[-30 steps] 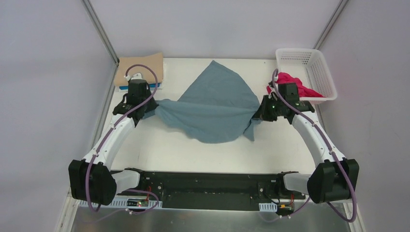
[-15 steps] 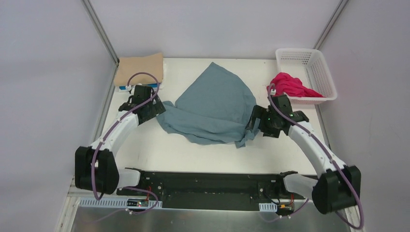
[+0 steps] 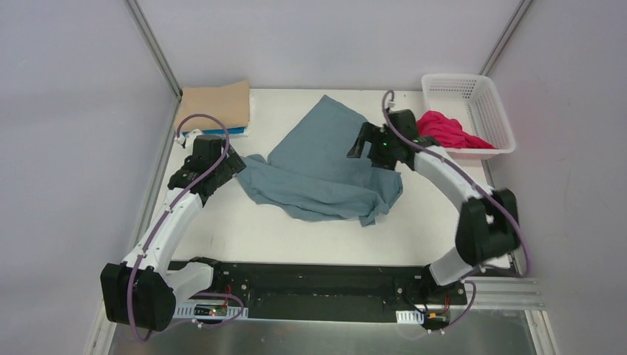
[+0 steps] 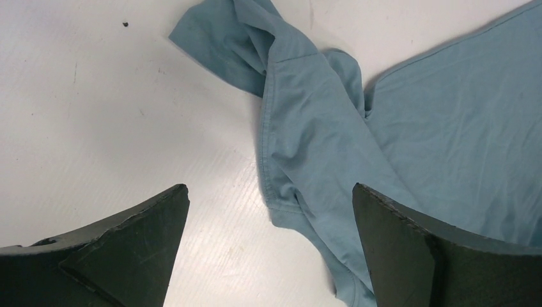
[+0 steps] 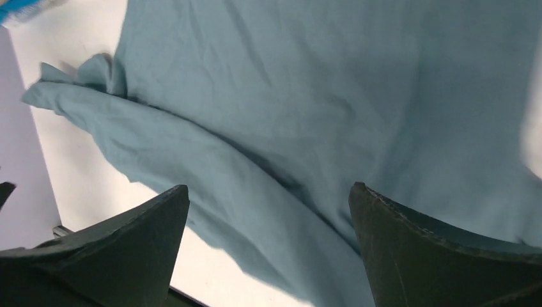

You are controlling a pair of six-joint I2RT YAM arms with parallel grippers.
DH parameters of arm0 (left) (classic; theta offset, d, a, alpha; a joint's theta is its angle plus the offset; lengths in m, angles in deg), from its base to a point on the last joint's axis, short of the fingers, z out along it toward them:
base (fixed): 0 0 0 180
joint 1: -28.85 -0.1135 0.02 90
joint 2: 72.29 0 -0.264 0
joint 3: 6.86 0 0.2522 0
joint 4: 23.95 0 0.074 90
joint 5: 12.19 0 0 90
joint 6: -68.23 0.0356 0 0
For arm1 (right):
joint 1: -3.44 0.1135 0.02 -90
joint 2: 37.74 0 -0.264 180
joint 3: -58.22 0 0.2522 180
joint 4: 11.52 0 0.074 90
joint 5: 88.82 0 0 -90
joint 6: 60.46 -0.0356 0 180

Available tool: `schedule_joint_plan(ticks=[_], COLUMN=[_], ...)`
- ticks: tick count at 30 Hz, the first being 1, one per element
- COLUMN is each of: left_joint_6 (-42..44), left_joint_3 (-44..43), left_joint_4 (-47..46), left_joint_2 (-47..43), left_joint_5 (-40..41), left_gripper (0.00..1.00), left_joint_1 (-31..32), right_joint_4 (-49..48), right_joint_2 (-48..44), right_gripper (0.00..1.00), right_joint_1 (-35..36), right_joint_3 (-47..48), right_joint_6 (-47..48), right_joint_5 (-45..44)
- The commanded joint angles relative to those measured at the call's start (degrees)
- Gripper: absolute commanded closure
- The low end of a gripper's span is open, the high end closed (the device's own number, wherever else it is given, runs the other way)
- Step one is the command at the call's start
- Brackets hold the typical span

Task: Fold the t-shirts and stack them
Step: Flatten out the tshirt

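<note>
Teal-blue t-shirt lies crumpled mid-table, not flat. Its far part is spread in a rough sheet that points toward the back edge. Its near part is bunched into a thick fold running left to right. One twisted sleeve end trails out to the left.

Your left gripper sits just beside that left end, over the white table. Its jaws stand wide apart. The wrist view shows bare table and the twisted sleeve between them, nothing pinched.

Your right gripper is over the shirt's right half, toward the back. Its jaws are likewise spread wide. Its wrist view is filled with teal cloth below, none of it clamped. Whether the fingertips brush the cloth, you cannot tell from these views.

Magenta-red t-shirt is heaped at the left side of the white basket, far right of the table. Whether it lies inside or over the rim is unclear.

Tan t-shirt is folded flat at the far left corner. Bright blue t-shirt shows only as a thin strip under its near edge.
</note>
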Motion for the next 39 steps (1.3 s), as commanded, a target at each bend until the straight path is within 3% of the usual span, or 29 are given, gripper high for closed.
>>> schedule_joint_plan(ticks=[1,5,8,13,16,21,24,30,34,39], left_joint_6=[-2.13,-2.54,-2.94,-3.34,-3.95,-3.65,-3.09,-1.83,-1.09,-2.2], left_joint_3=[0.6,1.36,1.48,0.02,-1.6,-5.52,-8.81,-18.83,-25.01,-28.0], left_joint_4=[1.02,1.2,1.2,1.04,0.7,-0.56,-2.55,-2.58,-1.56,3.62], left_joint_2=[-0.91,-1.19,-0.58,2.07,4.82,9.51,13.83,27.53,35.9,41.9], left_joint_5=[1.84,2.27,2.28,2.7,3.25,1.46,-3.84,-9.33,-15.91,-13.02], left_gripper=[0.01,0.01,0.01,0.01,0.01,0.01,0.01,0.02,0.03,0.08], left_joint_1=[-0.71,-0.77,-0.8,-0.88,-0.95,-1.14,-1.15,-1.15,-1.13,-1.04], right_joint_4=[0.94,3.0,3.28,1.44,5.38,11.37,13.91,12.32,11.16,10.36], right_joint_2=[16.09,25.52,25.89,15.16,8.42,-1.86,-7.66,-12.98,-14.17,-16.61], right_gripper=[0.01,0.01,0.01,0.01,0.01,0.01,0.01,0.01,0.01,0.01], right_joint_1=[6.2,9.25,9.66,10.93,13.42,24.74,29.31,29.14,25.73,20.07], right_joint_3=[11.83,16.09,12.47,-5.38,-13.54,-23.25,-22.36,-14.46,-11.28,-10.69], right_joint_6=[0.74,0.18,-2.04,-4.64,-5.28,-6.2,-6.42,-4.26,-4.69,-6.76], right_joint_5=[0.48,-3.85,-7.54,-12.15,-9.79,-3.63,-5.85,-17.98,-25.98,-33.87])
